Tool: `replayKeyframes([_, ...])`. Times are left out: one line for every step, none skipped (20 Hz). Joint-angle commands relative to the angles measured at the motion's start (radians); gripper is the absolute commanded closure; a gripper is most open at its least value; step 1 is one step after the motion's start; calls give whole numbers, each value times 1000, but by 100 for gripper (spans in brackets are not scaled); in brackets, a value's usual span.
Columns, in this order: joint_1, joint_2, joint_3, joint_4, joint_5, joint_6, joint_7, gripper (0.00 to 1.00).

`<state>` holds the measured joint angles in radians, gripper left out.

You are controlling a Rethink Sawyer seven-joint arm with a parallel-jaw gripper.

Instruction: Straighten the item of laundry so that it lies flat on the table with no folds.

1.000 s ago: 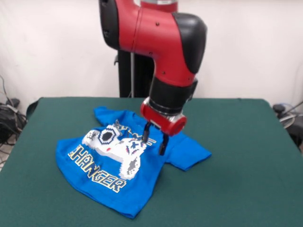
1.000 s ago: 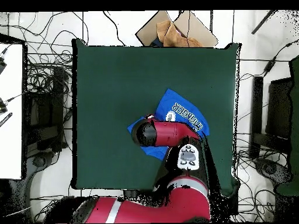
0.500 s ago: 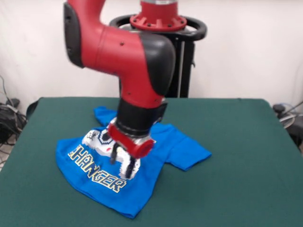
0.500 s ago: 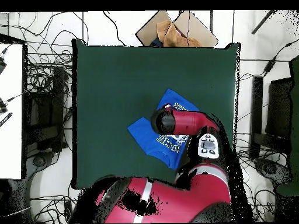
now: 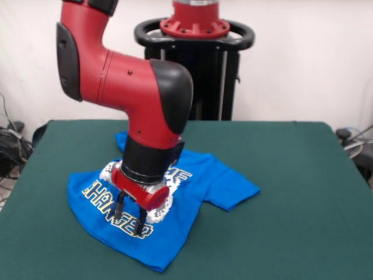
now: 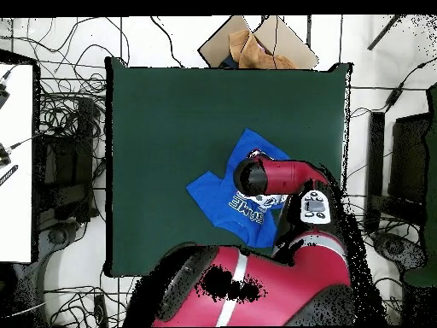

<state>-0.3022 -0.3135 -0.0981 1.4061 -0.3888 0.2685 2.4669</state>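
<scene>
The item of laundry (image 5: 213, 181) is a bright blue T-shirt lying left of centre on the green table (image 5: 291, 192). Its white controller print and "CHANGER" lettering face up, and one sleeve sticks out to the right. My gripper (image 5: 130, 218) points down over the lettering near the shirt's front hem, open, with its two dark fingers apart and nothing between them. Whether the tips touch the cloth I cannot tell. In the overhead view the arm's wrist (image 6: 253, 175) covers the gripper and part of the shirt (image 6: 213, 193), which lies right of the middle of the table (image 6: 188, 111).
An open cardboard box (image 6: 256, 47) sits beyond the table's far edge in the overhead view. Cables lie all round the table, and a white surface (image 6: 15, 162) stands at the left. The black pedestal (image 5: 204, 76) rises behind the table.
The arm has swung leftward in the front view. The gripper has travelled from the shirt's sleeve side across the print to the lettering near the front hem. The shirt stays roughly in place.
</scene>
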Motion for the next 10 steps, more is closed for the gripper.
replayKeyframes([-131,204,318,-19,-83,43,-263,0])
replayKeyframes([-131,203,331,-12,-73,50,-250,0])
replayKeyframes([-127,203,338,-9,-72,49,-241,0])
replayKeyframes([-132,208,351,-4,-69,20,-217,0])
replayKeyframes([-131,210,353,-5,-70,1,-200,0])
replayKeyframes([-122,209,344,-5,-70,-29,-170,0])
replayKeyframes([-130,206,356,-2,-70,-27,-178,0])
replayKeyframes([-132,199,362,2,-78,-21,-192,0])
replayKeyframes([-154,198,389,15,-83,-23,-211,0])
replayKeyframes([-177,197,416,29,-88,-26,-231,0])
